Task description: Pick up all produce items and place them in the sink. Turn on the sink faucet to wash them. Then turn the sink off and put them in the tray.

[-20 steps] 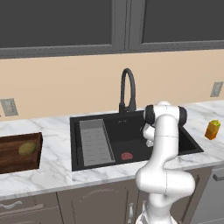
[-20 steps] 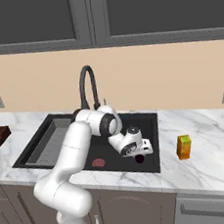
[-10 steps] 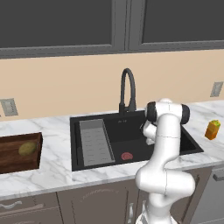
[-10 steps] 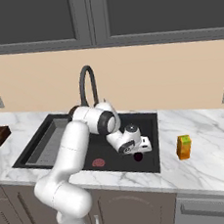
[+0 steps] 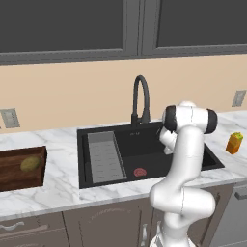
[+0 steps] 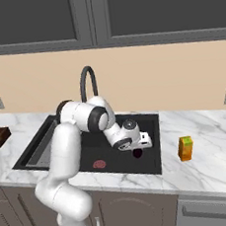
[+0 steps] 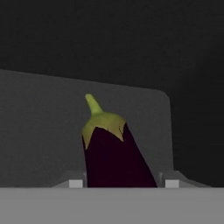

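The tool (image 6: 139, 148) is seen low inside the sink (image 6: 67, 132), at the basin's right end, reached in from the arm's elbow over the front rim. In the hand view a dark purple eggplant (image 7: 114, 155) with a green cap stands between the two finger tips, its stem pointing to 12 o'clock; the jaws appear set narrowly against its flanks, so it is judged to be held, though actual contact is hidden at the bottom edge of that view. In the right base view the same purple piece (image 6: 137, 153) shows just beneath the tool, close to the sink floor.

The olive-yellow piece (image 5: 30, 163) already lies in the tray (image 5: 19, 181), which sits on the tabletop (image 5: 62, 190) at 9 o'clock from the sink, well apart from the tool. The faucet (image 5: 140, 99) arches at 12 o'clock of the basin, and a flat red disc (image 5: 140, 171) rests on the sink floor near the front wall.

The step in hand is judged to be lifting the washed eggplant out for the tray. A straight upward lift should be made first, until the sink rim is cleared, since the right wall and front rim lie near. The grip should be kept firm, as the rounded, tapering body could slip out downward. The spout should be passed on its front side during the sweep toward 9 o'clock. The release should be made low over a bare part of the tray, beside the yellow piece, not on top of it.
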You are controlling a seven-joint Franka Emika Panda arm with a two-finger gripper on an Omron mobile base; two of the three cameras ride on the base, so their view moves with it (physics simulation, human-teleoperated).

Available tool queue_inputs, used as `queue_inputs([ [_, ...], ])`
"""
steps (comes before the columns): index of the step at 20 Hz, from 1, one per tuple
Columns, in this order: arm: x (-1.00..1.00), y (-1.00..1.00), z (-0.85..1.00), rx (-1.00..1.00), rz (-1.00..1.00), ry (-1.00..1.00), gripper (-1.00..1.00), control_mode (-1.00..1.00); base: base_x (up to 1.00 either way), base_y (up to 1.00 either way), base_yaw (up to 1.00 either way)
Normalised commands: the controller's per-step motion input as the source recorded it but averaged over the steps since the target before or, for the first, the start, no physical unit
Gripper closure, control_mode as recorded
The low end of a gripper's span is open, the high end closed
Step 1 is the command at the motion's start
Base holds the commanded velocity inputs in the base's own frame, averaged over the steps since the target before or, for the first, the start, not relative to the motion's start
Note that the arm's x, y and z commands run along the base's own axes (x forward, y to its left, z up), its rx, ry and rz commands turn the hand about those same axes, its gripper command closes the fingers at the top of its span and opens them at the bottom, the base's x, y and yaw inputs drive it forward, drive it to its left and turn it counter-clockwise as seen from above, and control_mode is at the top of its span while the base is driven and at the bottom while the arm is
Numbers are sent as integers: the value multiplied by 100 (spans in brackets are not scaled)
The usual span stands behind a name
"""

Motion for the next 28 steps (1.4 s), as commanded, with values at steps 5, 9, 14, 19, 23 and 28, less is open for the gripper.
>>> queue_inputs([
  [5, -40, 1, 67, 0, 0, -8, 100, -100, 0, 0, 0],
  [9, -42, 6, 72, 0, 0, -6, 100, -100, 0, 0, 0],
  [14, -41, 10, 72, 0, 0, -2, 100, -100, 0, 0, 0],
  [19, -40, 12, 78, 0, 0, 0, 100, -100, 0, 0, 0],
  [23, -31, 10, 84, -1, 0, 0, 100, -100, 0, 0, 0],
  [28, -22, 6, 90, 0, 0, 0, 100, -100, 0, 0, 0],
])
